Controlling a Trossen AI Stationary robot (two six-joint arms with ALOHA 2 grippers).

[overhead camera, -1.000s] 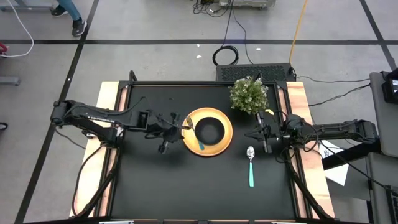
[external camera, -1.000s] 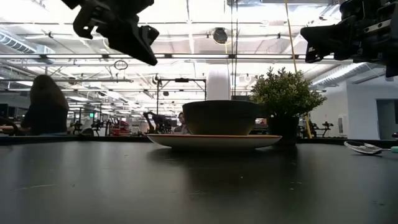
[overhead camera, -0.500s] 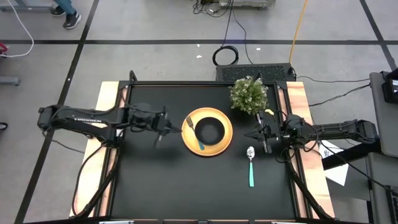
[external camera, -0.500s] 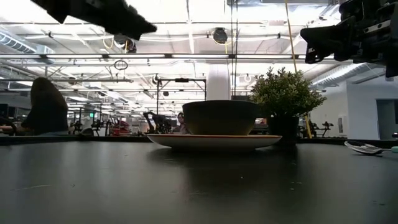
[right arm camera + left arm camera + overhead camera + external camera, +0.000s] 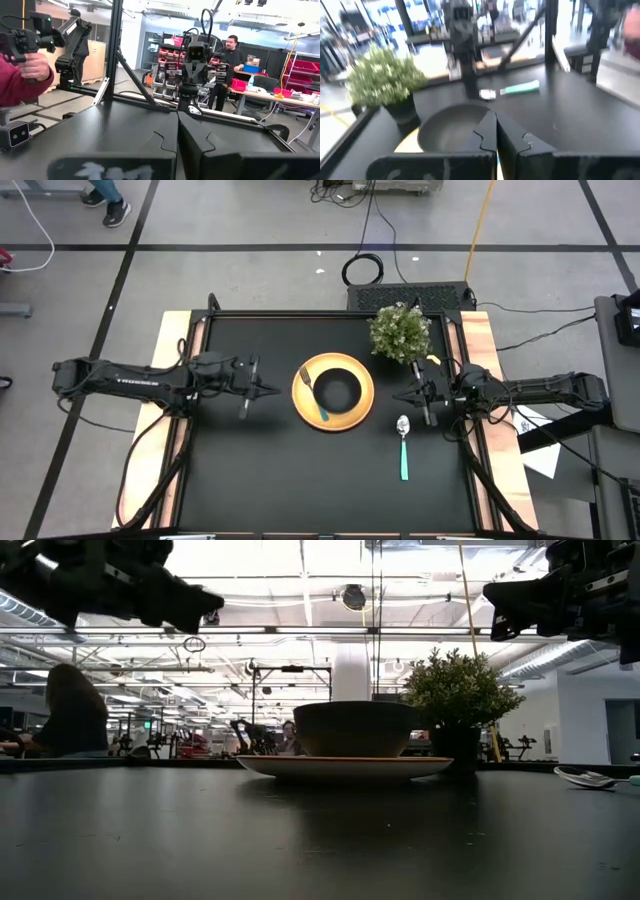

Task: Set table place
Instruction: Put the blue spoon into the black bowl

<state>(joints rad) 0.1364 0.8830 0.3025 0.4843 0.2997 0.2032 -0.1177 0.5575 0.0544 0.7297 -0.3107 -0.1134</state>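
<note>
Hovering above the counter (image 5: 270, 480) with its two fingers pressed together and nothing pinched between them, the left hand (image 5: 262, 389) is seen just short of the plate's near rim, pointing toward it. Directly ahead of that hand the yellow plate (image 5: 350, 417) is found flat on the counter, with the black bowl (image 5: 338, 390) seated inside it. The fork (image 5: 311, 392) is laid across the plate's side nearest the left hand, its tines toward the rim and its teal handle slanting down beside the bowl.

Beyond the plate, on the side away from the left hand, the spoon (image 5: 403, 445) lies flat on the counter, well apart from the plate. Its bowl end is turned toward the right hand (image 5: 417, 397), which is held just above and beside it. The right hand's fingers are likewise shown closed on nothing in its wrist view. Behind the spoon, the potted plant (image 5: 400, 332) stands near the counter's far edge.

The fork is judged light, stiff and thin, so it would likely be slippery against the plate's smooth surface. A grip across the teal handle, near its middle, is judged safest, since little clearance is left beside the bowl. The plate and bowl are judged heavier and breakable, and would best be taken at the rim.
</note>
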